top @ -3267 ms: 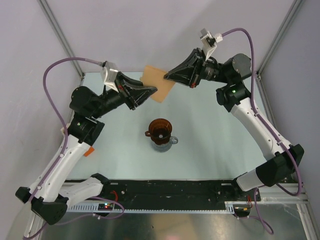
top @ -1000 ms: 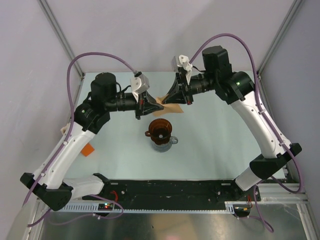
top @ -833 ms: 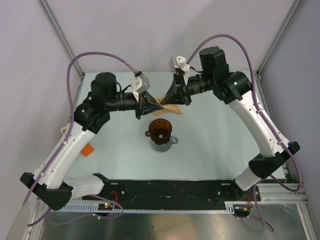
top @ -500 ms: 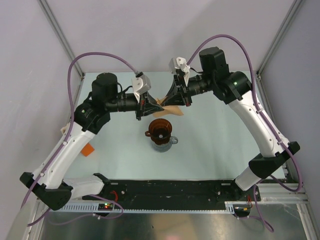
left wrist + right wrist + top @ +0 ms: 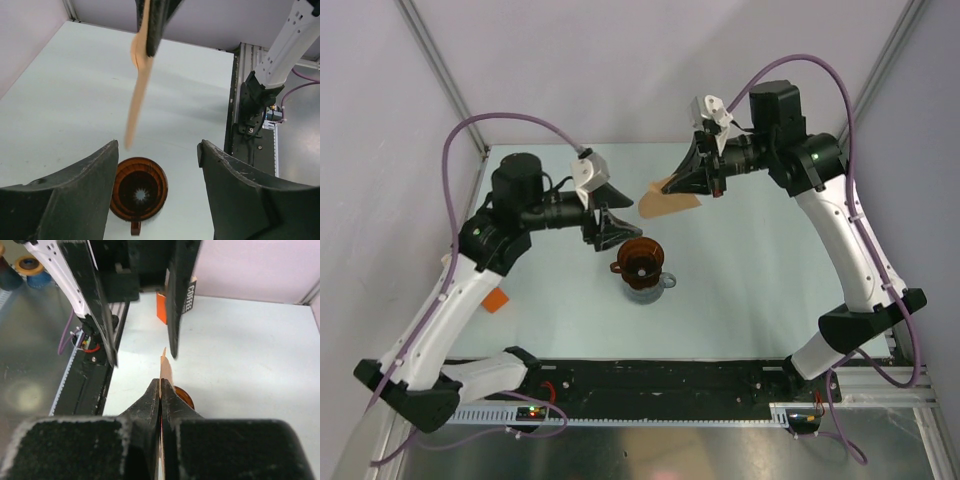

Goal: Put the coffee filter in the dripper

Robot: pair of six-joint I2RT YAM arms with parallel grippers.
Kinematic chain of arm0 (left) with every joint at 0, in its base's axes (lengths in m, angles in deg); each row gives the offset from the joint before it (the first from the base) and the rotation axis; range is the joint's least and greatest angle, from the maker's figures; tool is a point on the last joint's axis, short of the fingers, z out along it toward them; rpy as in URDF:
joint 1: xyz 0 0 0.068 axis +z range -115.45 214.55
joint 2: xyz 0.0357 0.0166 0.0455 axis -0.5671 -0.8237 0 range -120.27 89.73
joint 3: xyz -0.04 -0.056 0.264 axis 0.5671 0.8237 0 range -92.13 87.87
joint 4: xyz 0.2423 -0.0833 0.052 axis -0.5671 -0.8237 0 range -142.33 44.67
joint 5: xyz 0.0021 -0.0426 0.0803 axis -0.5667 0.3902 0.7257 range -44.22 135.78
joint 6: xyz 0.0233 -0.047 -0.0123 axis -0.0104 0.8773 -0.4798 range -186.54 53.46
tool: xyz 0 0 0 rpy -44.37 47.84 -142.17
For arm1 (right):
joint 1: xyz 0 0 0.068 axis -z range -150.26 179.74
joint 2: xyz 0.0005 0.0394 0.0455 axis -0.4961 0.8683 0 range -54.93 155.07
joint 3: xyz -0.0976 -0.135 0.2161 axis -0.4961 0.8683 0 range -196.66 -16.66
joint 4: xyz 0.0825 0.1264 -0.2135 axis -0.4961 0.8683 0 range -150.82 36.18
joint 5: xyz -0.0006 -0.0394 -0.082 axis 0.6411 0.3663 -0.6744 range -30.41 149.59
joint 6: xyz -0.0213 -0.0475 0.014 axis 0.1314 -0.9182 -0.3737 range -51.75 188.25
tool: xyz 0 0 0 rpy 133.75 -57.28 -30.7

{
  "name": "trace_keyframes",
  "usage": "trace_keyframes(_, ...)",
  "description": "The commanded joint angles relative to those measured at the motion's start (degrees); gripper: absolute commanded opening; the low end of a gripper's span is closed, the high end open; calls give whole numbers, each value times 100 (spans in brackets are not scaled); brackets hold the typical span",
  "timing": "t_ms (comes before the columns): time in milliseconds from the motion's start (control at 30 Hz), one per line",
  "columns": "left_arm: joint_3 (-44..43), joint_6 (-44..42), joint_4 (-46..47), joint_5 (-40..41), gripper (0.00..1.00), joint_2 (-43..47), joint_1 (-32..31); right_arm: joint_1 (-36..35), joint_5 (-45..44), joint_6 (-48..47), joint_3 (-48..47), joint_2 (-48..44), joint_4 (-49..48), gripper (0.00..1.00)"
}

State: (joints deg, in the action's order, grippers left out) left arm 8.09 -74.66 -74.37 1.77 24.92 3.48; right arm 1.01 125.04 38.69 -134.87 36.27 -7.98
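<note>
**Filter clamped in the right gripper, up-frame of the dripper**

The coffee filter (image 5: 672, 204) is pinched between the closed fingers of the right gripper (image 5: 667, 184) and is carried in the air at the upper centre of the overhead frame. The dripper (image 5: 640, 258) stands rim up at the frame centre, below and slightly left of the filter, and is not touched by the paper. In the left wrist view the filter is seen edge-on, with its long axis hanging downward from the fingers. The left gripper (image 5: 609, 228) is positioned just left of the dripper, with its jaws spread apart and nothing held. A down-frame, slightly leftward lowering by the right arm is judged to be required. The flat paper is judged to need opening before it can seat in the cone.
</note>
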Motion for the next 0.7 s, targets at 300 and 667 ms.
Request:
trace_keyframes(300, -632, 472, -278, -727, 51, 121, 277, -312, -90, -1563, 30, -148, 1188, 0)
trace_keyframes(667, -949, 965, -287, -1684, 25, -411, 277, -499, -152, -1676, 138, -163, 1238, 0)
